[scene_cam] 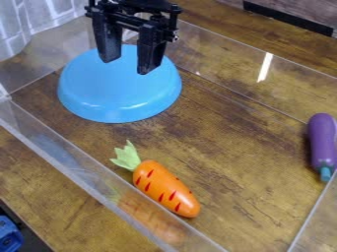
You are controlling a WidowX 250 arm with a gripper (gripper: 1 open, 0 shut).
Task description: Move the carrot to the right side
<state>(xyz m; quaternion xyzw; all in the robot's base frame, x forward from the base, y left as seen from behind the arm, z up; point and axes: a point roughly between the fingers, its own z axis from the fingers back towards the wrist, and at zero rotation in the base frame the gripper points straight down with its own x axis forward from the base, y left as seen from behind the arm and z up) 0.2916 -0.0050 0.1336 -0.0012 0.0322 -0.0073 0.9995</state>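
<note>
One carrot (162, 186) (one eggplant (321, 143)).

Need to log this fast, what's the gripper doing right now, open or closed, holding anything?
Gripper: open and empty, above the blue plate, well away from the carrot.

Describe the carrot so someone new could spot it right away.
On the wooden table, look along the near edge, below the blue plate. The carrot lies there, leafy end toward the plate. It is orange with a green top, unlike the purple eggplant at right.

Eggplant (322, 144) (right edge) partly cropped
</note>
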